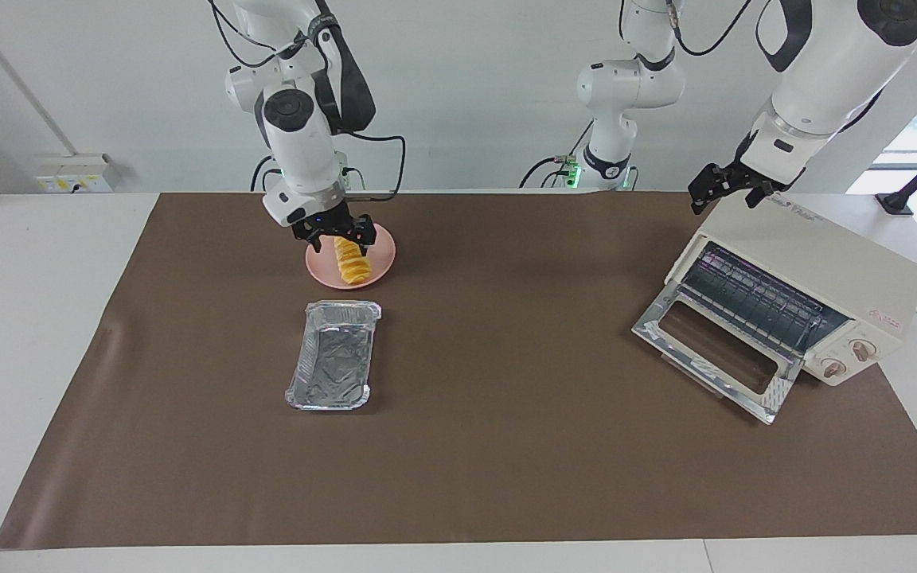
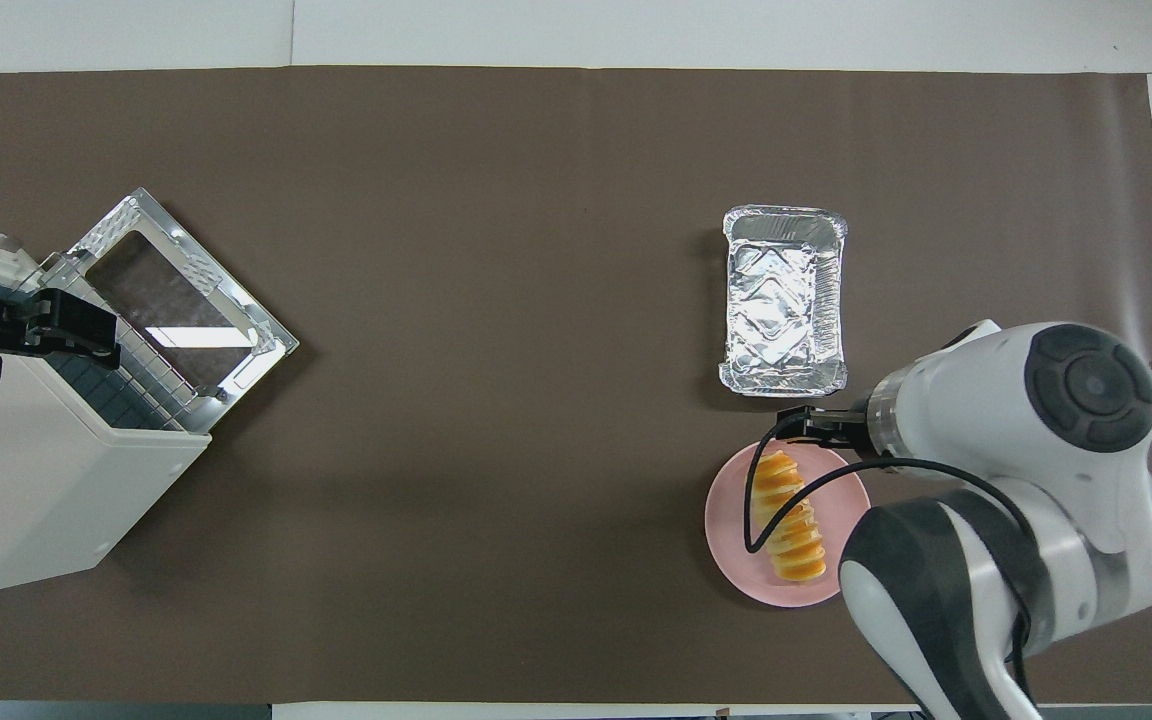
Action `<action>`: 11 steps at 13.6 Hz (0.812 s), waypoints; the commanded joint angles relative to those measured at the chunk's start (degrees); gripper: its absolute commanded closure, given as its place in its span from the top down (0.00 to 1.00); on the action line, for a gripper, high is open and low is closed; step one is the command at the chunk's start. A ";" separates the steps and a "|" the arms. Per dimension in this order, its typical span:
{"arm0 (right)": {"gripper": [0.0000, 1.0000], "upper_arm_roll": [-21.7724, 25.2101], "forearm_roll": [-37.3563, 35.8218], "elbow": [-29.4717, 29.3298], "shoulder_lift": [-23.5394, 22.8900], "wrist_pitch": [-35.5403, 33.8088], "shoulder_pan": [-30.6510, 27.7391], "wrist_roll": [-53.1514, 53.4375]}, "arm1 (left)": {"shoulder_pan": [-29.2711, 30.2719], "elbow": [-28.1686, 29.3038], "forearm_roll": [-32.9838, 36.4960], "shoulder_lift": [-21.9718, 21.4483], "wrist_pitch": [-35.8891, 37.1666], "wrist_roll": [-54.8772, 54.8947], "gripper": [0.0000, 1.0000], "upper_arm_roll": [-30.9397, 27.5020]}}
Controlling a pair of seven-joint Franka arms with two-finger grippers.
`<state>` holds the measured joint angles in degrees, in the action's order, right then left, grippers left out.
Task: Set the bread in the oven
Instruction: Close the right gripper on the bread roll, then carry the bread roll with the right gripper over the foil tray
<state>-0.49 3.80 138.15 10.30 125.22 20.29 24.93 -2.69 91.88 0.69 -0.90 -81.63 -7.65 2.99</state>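
The bread is a golden-yellow ridged loaf lying on a round pink plate near the robots, toward the right arm's end; it also shows in the overhead view. My right gripper hangs open higher than the bread, its fingers near the loaf's end, and they do not touch it. The cream-white oven stands at the left arm's end with its glass door folded down and the wire rack showing. My left gripper is open and empty over the oven's top.
A crinkled silver foil tray lies empty, just farther from the robots than the plate. A brown mat covers the table. My left arm's base stands at the back.
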 commanded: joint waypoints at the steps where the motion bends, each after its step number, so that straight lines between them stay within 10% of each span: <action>1: 1.00 0.32 1.03 4.75 1.21 3.71 3.17 -4.08 | 0.58 0.32 -0.51 -0.77 -0.19 0.53 1.00 0.17; 9: 1.00 0.32 1.03 12.41 1.30 12.33 3.00 -15.18 | 0.58 0.32 -0.51 -0.86 -0.11 0.53 1.00 0.17; 11: 0.85 0.32 1.03 13.37 1.39 12.42 3.00 -15.09 | 0.58 0.32 -0.51 -0.77 -0.11 0.53 1.00 0.26</action>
<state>-0.19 3.85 149.47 10.34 136.34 23.75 11.74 -2.69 91.88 0.69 -0.90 -81.63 -7.65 2.99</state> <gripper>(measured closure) 0.053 0.000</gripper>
